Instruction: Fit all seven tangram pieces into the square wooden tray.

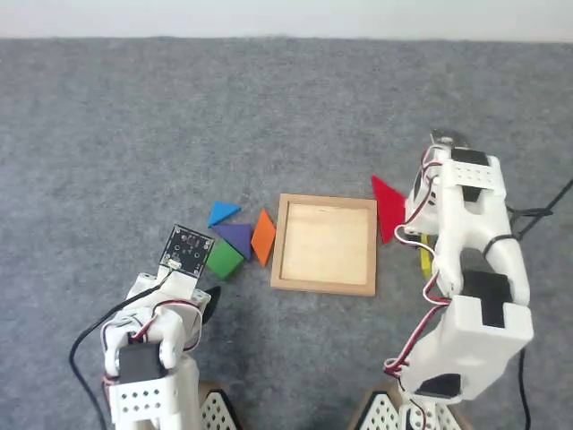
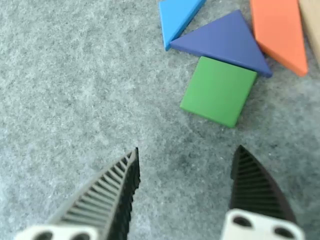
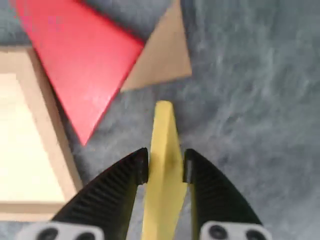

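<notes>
The square wooden tray (image 1: 278, 244) lies mid-table with nothing in it. To its left lie a blue triangle (image 1: 222, 212), a purple triangle (image 1: 235, 236), an orange parallelogram (image 1: 263, 236) and a green square (image 1: 224, 260). My left gripper (image 2: 187, 155) is open, just short of the green square (image 2: 218, 91) and touching nothing. A red triangle (image 3: 80, 65) rests against the tray's right rim (image 3: 50, 125), with a tan triangle (image 3: 160, 60) beside it. My right gripper (image 3: 165, 162) is part open around a yellow piece (image 3: 162, 130) on edge, right of the tray.
Grey carpet covers the table. The right arm's body (image 1: 466, 251) stands over the ground right of the tray and hides most of the yellow piece (image 1: 425, 255) from above. Open carpet lies beyond the tray and at far left.
</notes>
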Motion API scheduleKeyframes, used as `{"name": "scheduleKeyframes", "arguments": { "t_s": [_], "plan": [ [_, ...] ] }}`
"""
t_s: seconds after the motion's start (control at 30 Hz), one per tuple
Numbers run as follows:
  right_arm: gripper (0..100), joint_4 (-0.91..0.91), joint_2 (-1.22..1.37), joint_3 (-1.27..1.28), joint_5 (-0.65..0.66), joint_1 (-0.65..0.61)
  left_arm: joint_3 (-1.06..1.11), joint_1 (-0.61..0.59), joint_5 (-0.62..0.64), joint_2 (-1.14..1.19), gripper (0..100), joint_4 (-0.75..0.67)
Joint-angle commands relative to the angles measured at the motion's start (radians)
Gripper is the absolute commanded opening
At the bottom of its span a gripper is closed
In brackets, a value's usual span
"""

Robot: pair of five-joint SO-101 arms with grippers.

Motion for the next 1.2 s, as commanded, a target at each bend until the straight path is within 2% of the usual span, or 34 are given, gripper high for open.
{"name": "scheduleKeyframes", "arguments": {
  "t_s": [0.0,0.23,0.43,0.57,0.73,0.97,1.17],
  "plan": [
    [14.0,0.042,-0.042,-0.005,-0.041,-0.007,-0.008,0.003,0.006,-0.018,28,0.003],
    [0.7,-0.067,-0.042,0.068,-0.008,0.013,-0.008,0.003,0.006,-0.018,28,0.003],
    [0.6,-0.074,-0.051,0.051,0.041,0.01,-0.008,0.003,0.006,-0.018,28,0.003],
    [0.6,-0.067,-0.145,0.031,0.044,-0.001,-0.008,0.003,0.006,-0.018,28,0.003],
    [0.6,-0.025,-0.329,0.041,0.061,-0.143,-0.008,0.003,0.006,-0.018,28,0.003],
    [0.6,-0.042,-0.427,0.058,0.222,-0.45,-0.008,0.003,0.006,-0.018,28,0.003],
    [0.6,-0.182,-0.314,0.087,0.252,-0.512,-0.008,0.003,0.006,-0.018,28,0.003]
  ]
}}
